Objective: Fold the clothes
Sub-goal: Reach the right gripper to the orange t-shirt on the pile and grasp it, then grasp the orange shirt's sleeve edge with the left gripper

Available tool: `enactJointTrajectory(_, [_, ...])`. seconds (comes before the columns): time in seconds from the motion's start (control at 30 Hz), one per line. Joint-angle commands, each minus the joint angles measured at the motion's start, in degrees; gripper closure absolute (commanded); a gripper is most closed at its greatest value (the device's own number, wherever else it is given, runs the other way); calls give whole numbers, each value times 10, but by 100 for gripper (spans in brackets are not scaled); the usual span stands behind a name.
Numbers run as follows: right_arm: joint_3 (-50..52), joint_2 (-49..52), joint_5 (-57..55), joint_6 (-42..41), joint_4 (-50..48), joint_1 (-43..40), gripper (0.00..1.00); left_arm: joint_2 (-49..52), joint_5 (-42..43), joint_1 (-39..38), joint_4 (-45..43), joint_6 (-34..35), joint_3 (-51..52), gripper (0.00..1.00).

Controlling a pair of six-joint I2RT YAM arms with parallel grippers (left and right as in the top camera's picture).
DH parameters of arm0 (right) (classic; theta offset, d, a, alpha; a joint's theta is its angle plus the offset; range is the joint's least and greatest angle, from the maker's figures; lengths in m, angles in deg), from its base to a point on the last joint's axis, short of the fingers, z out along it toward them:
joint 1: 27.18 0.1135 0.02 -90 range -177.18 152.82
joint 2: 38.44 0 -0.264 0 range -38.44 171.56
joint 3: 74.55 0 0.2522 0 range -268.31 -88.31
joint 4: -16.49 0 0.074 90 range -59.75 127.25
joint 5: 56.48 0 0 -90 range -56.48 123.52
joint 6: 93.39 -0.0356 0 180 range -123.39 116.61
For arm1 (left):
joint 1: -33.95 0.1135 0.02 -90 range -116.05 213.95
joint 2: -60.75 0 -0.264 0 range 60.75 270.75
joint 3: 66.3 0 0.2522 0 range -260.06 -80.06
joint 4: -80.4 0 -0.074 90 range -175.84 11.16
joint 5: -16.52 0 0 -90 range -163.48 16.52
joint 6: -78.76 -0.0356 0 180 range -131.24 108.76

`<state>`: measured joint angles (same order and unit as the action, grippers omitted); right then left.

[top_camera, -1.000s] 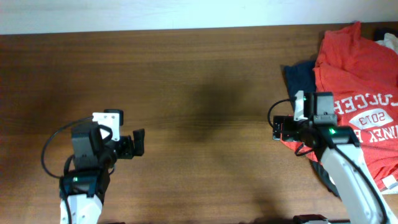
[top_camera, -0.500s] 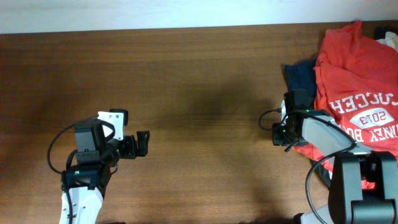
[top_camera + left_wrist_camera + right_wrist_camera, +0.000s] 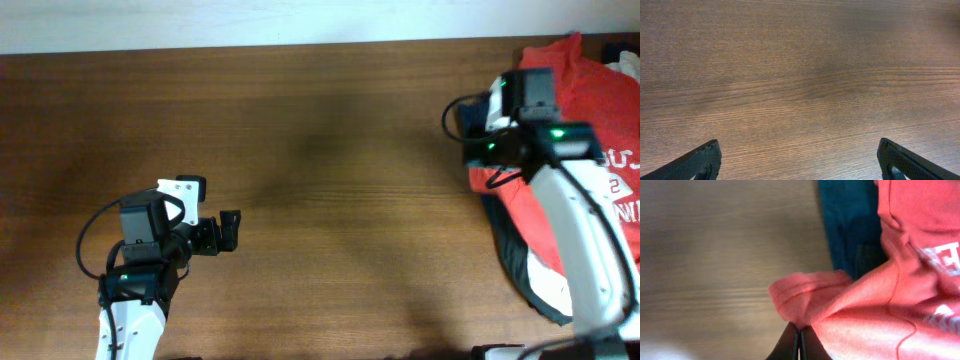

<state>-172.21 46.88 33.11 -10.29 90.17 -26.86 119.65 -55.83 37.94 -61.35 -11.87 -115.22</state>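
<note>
The clothes, an orange-red T-shirt [image 3: 580,70] with white lettering, lie bunched at the table's right end. My right gripper [image 3: 478,160] hangs over the shirt's left edge. In the right wrist view its jaws [image 3: 799,344] are pressed together on a rolled fold of the orange-red shirt [image 3: 890,305], which is pulled up off the wood. My left gripper [image 3: 225,232] sits low at the left of the table, far from the shirt. Its fingers [image 3: 705,160] stand wide apart over bare wood, with nothing between them.
A dark navy garment [image 3: 847,225] lies under the shirt's left side, and a dark strip of it [image 3: 515,265] shows beside the right arm. A white garment [image 3: 625,65] peeks out at the far right edge. Brown wood table [image 3: 330,150] spans the middle and left.
My right gripper has shut on the shirt's left edge and moved toward the far side of the table, lifting the cloth. The left arm shifted slightly, then stayed still.
</note>
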Motion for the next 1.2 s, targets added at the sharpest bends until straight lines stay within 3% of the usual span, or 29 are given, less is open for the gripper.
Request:
enactJointTrajectory(0.0, [-27, -2, 125, 22, 29, 43, 96, 2, 11, 3, -3, -6, -10, 1])
enactJointTrajectory(0.07, [-27, -2, 241, 22, -6, 90, 96, 2, 11, 3, -3, -6, -10, 1])
enactJointTrajectory(0.13, [-27, -2, 284, 19, -49, 137, 96, 2, 11, 3, -4, -6, -10, 1])
enactJointTrajectory(0.27, [-26, 22, 259, 20, -118, 254, 96, 2, 11, 3, -4, -6, -10, 1])
enactJointTrajectory(0.43, [-26, 93, 245, 20, -174, 336, 95, 2, 17, 3, -3, -6, -10, 1])
enactJointTrajectory(0.5, [-26, 98, 201, 19, -188, 337, 78, 2, 18, 3, -3, -6, -10, 1])
enactJointTrajectory(0.53, [-27, 95, 179, 20, -191, 332, 65, 2, 33, 3, -3, -6, -10, 1])
enactJointTrajectory(0.57, [-31, 90, 161, 20, -190, 322, 46, 2, 54, 3, -4, -6, -10, 1])
enactJointTrajectory(0.6, [-33, 80, 160, 20, -186, 307, 19, 2, 83, 3, -5, -6, -10, 1])
enactJointTrajectory(0.63, [-33, 68, 160, 20, -180, 289, 1, 2, 103, 3, -8, -6, -10, 1])
enactJointTrajectory(0.8, [-33, 31, 167, 19, -56, 170, 1, 8, 116, -5, -14, 49, -10, 1])
enactJointTrajectory(0.93, [-33, 31, 166, 20, 35, 101, 1, 64, 117, -64, -59, 84, -10, 1])
enactJointTrajectory(1.03, [-33, 31, 166, 20, 68, 59, 1, 179, 115, -144, -151, 83, -10, 1])
enactJointTrajectory(1.17, [-33, 31, 166, 20, 83, 45, 1, 309, 115, -189, -268, 84, -10, 1])
